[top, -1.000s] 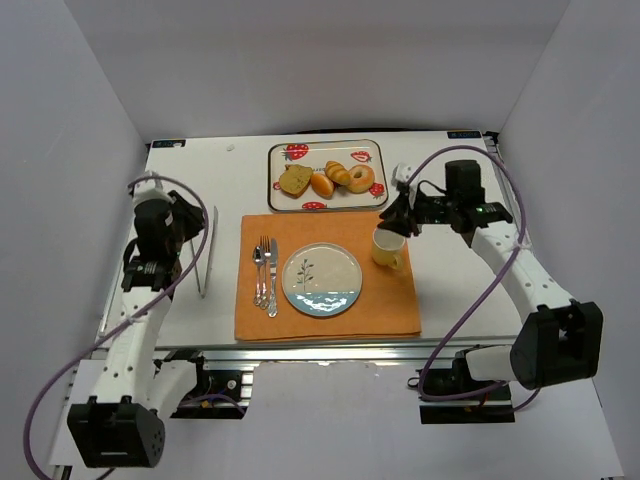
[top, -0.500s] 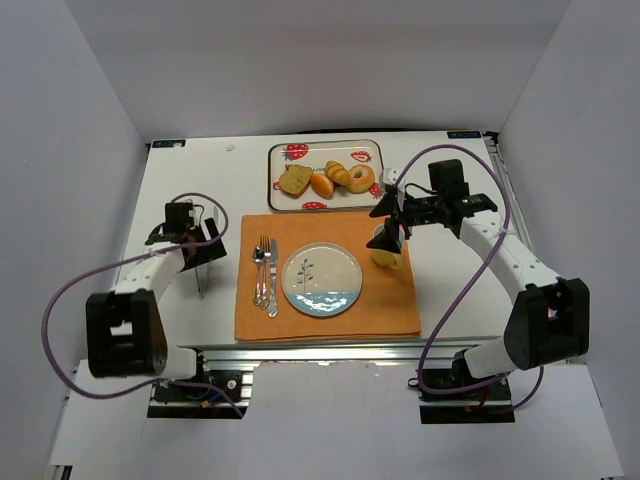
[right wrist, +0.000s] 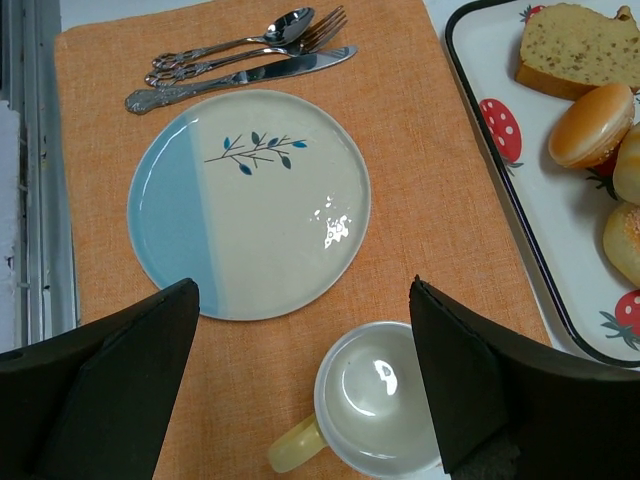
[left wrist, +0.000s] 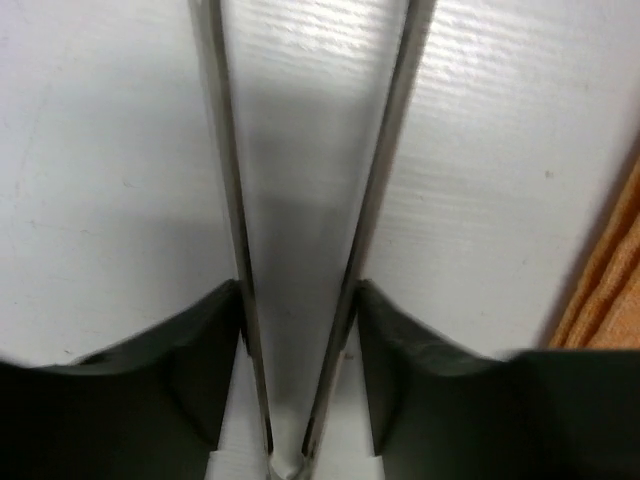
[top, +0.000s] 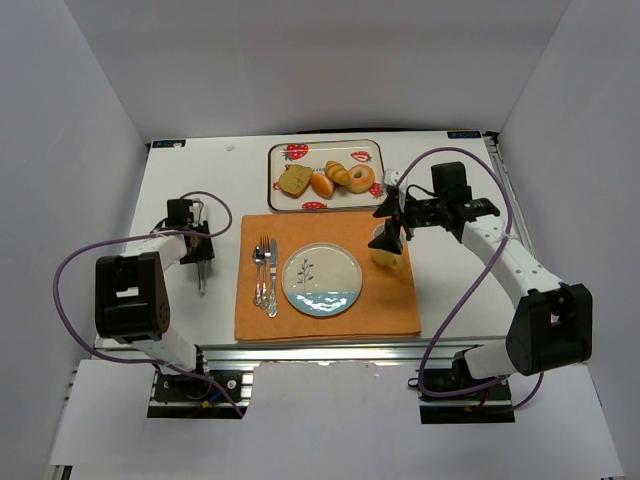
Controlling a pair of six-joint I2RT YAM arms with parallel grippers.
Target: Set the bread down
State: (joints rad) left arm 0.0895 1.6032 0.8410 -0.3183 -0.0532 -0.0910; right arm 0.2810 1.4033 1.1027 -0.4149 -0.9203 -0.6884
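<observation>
1. Step in hand, as I judge it: you are taking up the long metal tongs (left wrist: 225, 150), which are lying on the white table (top: 180, 180) left of the orange woven placemat (top: 390, 305). No bread looks touched yet.
2. Your left gripper (left wrist: 298, 300) is straddling the tongs. Its dark fingers (left wrist: 190, 360) are pressing on the outer sides of both arms, so the jaws are standing part-way apart, clamped on the tool.
3. Your right gripper (right wrist: 302, 300) is hovering above the pale-yellow ceramic mug (right wrist: 380, 400) at the placemat's right side, jaws wide apart and holding nothing.
4. The bread is sitting on the strawberry-patterned white tray (top: 325, 144) at the far side of the table: a brown loaf slice (top: 295, 180), a glazed oval roll (top: 321, 184), a croissant (top: 339, 173) and a ring-shaped bun (top: 360, 178).
5. The round blue-and-cream plate (top: 322, 281) at the placemat's middle is lying bare. I am reading it as the target.
6. The next move is calling for a level lift of the tongs and a carry far and right to the tray. You will want a squeeze light enough that the tips stay apart until they bracket one piece.
</observation>
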